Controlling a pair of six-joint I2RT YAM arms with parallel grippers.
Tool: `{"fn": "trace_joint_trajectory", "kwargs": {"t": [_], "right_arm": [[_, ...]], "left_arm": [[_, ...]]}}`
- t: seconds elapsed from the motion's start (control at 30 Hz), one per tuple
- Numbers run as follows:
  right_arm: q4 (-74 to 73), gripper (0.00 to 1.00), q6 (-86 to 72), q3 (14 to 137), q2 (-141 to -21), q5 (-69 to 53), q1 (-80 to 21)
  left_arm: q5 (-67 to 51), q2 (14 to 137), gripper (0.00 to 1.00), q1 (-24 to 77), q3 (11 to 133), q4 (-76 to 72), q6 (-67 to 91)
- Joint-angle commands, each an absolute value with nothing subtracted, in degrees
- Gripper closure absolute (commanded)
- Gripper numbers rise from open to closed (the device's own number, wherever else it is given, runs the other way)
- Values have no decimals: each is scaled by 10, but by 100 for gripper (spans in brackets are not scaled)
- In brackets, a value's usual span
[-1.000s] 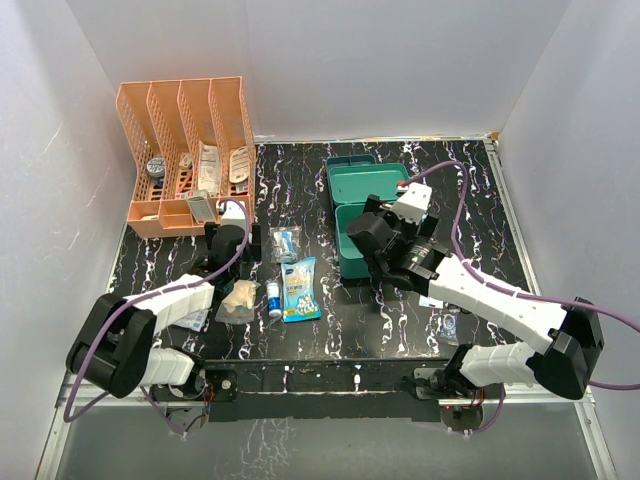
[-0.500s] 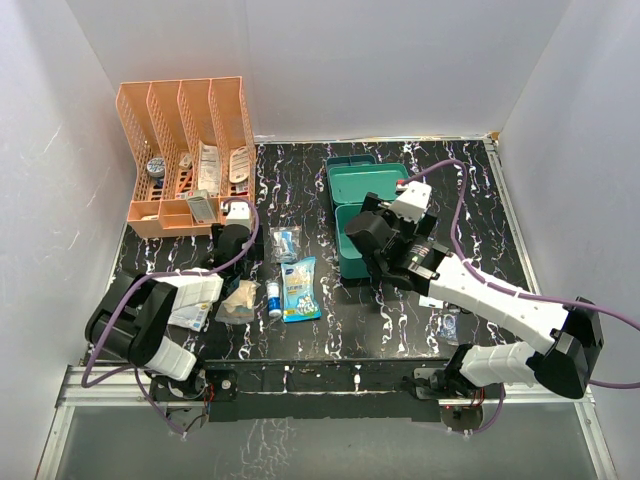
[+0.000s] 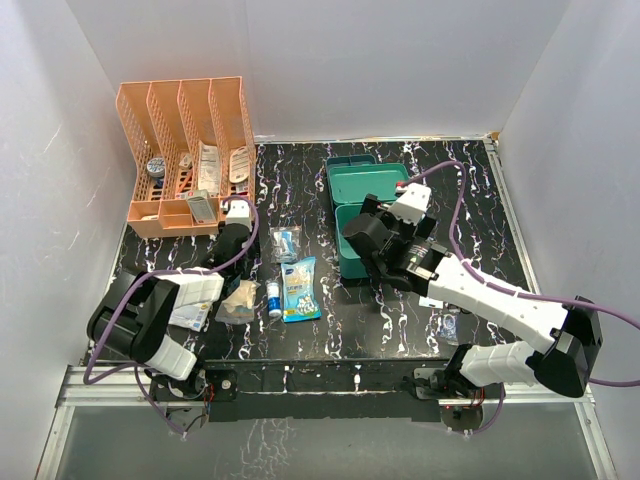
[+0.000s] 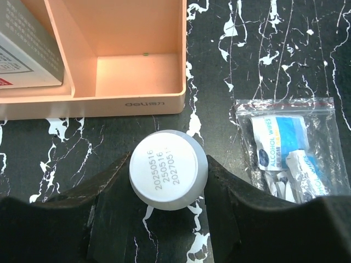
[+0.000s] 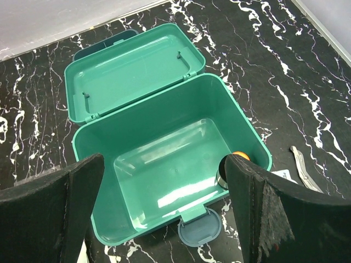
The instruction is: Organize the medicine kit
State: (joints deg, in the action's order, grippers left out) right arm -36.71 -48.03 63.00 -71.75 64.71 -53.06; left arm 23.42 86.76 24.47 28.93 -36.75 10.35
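Note:
The medicine kit (image 3: 362, 185) is a teal-green box lying open right of centre, its lid folded back. In the right wrist view its base (image 5: 137, 181) holds a small dark item with an orange top (image 5: 239, 155) at the front right corner, half hidden by a finger. My right gripper (image 3: 372, 238) hangs open and empty over the base (image 5: 164, 161). My left gripper (image 3: 236, 214) is shut on a white round bottle (image 4: 168, 169) with a printed date, just in front of the orange rack (image 4: 109, 104).
The orange file rack (image 3: 190, 150) stands at the back left with several items in it. An alcohol wipes bag (image 4: 288, 150), a blue packet (image 3: 299, 288), a small bottle (image 3: 273, 297) and a tan wad (image 3: 238, 298) lie mid-table. A small bag (image 3: 448, 325) lies at the right.
My left arm folded at the elbow and its gripper moved a little farther, toward the orange rack. My right gripper stayed over the kit, shifting only slightly.

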Motion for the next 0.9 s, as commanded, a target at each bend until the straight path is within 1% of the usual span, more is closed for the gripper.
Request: {"fn": "trace_joint_trajectory", "kwargs": {"t": [0.0,0.1,0.23,0.37,0.47,0.57,0.67,0.8,0.87], "right_arm": [[-383,9,-511,654,-712,672,-537],[-389,9,-516,650,-709,680,-538],[-402,9,-527,649,-710,694,-537],[-430,9,-554,652,-706,715,-537],[-435,9,-560,651,-697,736,-537],[-441,9,-562,652,-690,754,-536],[-460,9,-576,656,-687,768,-535],[-531,9,-639,670,-677,786,-531],[-558,9,-658,673,-669,793,-530]], "left_arm": [[191,832,100,241,321,-320,109],[141,801,100,241,365,-231,88],[35,736,100,242,422,-153,25],[-40,727,100,242,531,-25,-16],[-97,751,100,242,620,59,-33],[-153,796,100,242,712,127,-15],[-209,847,100,245,793,167,16],[-267,916,100,260,886,209,54],[-278,942,100,279,922,217,58]]}}
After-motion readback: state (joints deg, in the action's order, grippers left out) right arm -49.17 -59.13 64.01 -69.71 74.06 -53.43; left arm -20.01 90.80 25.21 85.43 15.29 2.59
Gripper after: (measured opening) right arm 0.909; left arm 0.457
